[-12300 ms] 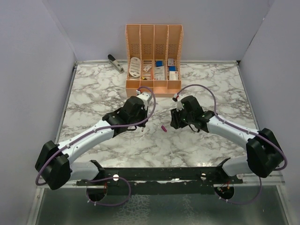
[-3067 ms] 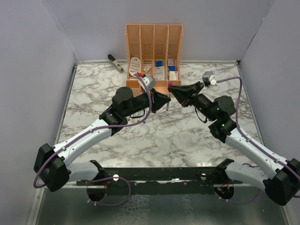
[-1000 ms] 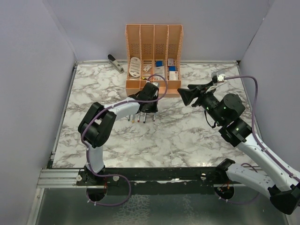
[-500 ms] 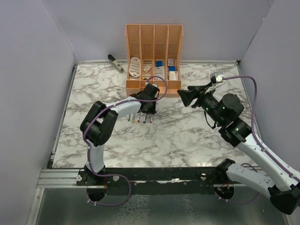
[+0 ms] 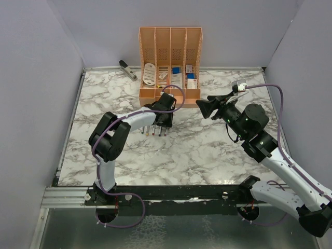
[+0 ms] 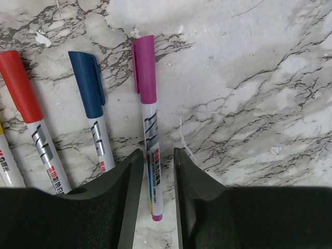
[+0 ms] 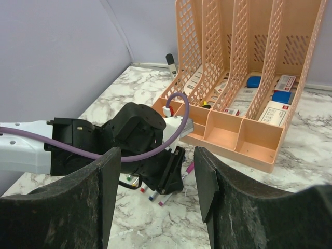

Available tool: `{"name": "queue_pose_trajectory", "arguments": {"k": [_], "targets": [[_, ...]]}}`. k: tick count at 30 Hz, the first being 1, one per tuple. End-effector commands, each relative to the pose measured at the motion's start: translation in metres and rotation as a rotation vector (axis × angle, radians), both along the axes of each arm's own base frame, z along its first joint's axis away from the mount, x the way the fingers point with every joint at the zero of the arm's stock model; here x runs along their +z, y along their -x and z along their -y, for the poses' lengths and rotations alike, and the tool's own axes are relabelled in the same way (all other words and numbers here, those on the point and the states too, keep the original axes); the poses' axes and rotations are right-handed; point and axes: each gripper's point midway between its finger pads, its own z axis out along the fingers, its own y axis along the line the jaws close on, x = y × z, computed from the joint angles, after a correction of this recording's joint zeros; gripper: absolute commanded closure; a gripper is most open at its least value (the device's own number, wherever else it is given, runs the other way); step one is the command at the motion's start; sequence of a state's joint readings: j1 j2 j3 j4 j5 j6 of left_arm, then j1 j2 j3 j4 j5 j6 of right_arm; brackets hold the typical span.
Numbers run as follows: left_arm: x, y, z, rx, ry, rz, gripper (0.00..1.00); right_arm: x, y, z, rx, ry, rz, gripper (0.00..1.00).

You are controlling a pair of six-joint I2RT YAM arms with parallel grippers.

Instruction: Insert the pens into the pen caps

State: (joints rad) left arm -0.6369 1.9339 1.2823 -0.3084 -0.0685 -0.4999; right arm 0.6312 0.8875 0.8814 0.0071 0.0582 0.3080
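Observation:
Several pens (image 5: 154,133) lie side by side on the marble in front of the organiser. In the left wrist view three show with caps on: a red cap (image 6: 21,85), a blue cap (image 6: 88,83) and a purple cap (image 6: 143,62). My left gripper (image 6: 157,155) is low over the table and open. Its jaws stand either side of the purple-capped pen (image 6: 149,124) with a gap on each side. It also shows in the top view (image 5: 164,124). My right gripper (image 5: 201,108) is open and empty, up in the air to the right, as in its own wrist view (image 7: 157,166).
The peach organiser (image 5: 170,96) stands just behind the pens and the left gripper, holding white and blue items. A grey stapler (image 5: 127,69) lies at the back left. Grey walls close the table on three sides.
Three seconds ago both grippers met tip to tip above the table. Since then the left has come down to the row of pens and the right has drawn back. Almost nothing moved in the last second.

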Motion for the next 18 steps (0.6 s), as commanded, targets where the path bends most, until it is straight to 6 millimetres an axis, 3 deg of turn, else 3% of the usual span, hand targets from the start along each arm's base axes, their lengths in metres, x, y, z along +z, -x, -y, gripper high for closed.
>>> {"name": "queue_pose_trajectory", "arguments": {"k": [1, 5, 7, 11, 14, 18], "targets": [[0.036, -0.012, 0.008, 0.004, 0.052, 0.068, 0.67, 0.002, -0.001, 0.000, 0.001, 0.009, 0.024, 0.42], [0.068, -0.020, 0.011, -0.002, 0.080, 0.137, 0.67, 0.003, -0.002, 0.001, -0.004, 0.005, 0.030, 0.42], [0.097, -0.028, 0.013, 0.001, 0.100, 0.196, 0.67, 0.002, -0.004, 0.003, -0.027, -0.001, 0.025, 0.41], [0.136, -0.039, -0.002, 0.033, 0.142, 0.281, 0.64, -0.014, -0.022, 0.025, -0.199, -0.030, -0.054, 0.36], [0.156, -0.049, -0.033, 0.097, 0.170, 0.330, 0.54, -0.034, -0.037, 0.038, -0.298, 0.008, -0.114, 0.34], [0.160, -0.057, -0.094, 0.206, 0.136, 0.356, 0.52, -0.052, -0.057, 0.058, -0.354, 0.010, -0.174, 0.33]]}}
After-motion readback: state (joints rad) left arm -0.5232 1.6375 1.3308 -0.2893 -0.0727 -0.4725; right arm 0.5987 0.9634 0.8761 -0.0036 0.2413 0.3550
